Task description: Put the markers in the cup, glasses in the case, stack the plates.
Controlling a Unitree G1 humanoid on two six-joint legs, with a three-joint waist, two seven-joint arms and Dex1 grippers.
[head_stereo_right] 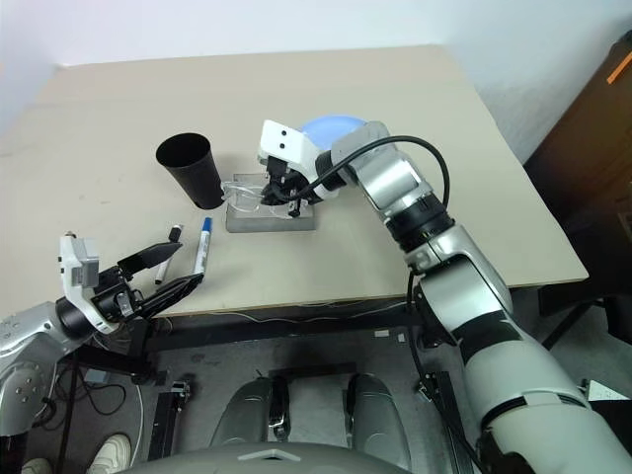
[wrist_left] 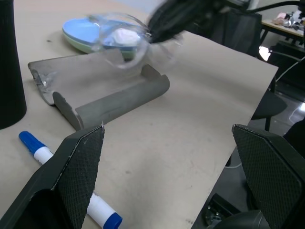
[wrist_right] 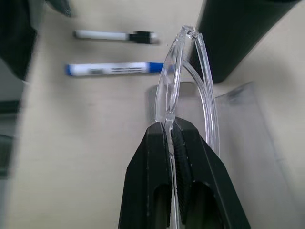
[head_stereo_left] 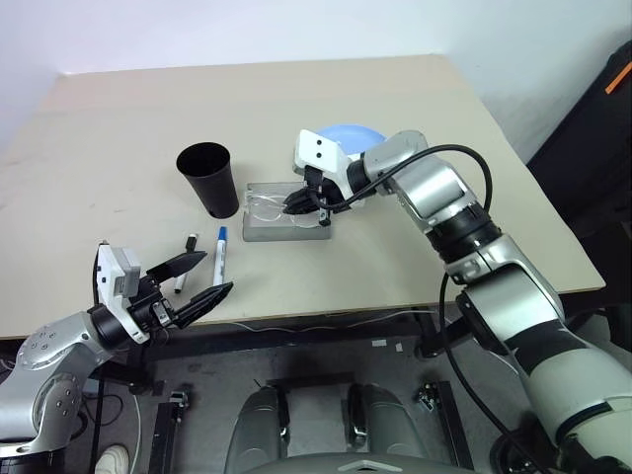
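Pinching the glasses [wrist_right: 183,86] by their thin clear frame in the right pincer [wrist_right: 172,138] above the open case [head_stereo_left: 281,212]; light, slippery, fragile, needing gentle pressure. Left pincer [head_stereo_left: 202,281] hanging spread.

Clear glasses [wrist_right: 183,81] pinched above open grey case [wrist_left: 102,95], markers [wrist_right: 112,69] beside black cup [head_stereo_left: 207,178].

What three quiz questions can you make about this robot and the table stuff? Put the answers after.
1. What does the right gripper pinch?
2. True or false: both markers already stand inside the cup.
3. Which plate lies on top: A green, B blue?

Key:
1. The glasses, held above the open case.
2. False: the blue marker and the black marker lie on the table.
3. B, the blue plate.
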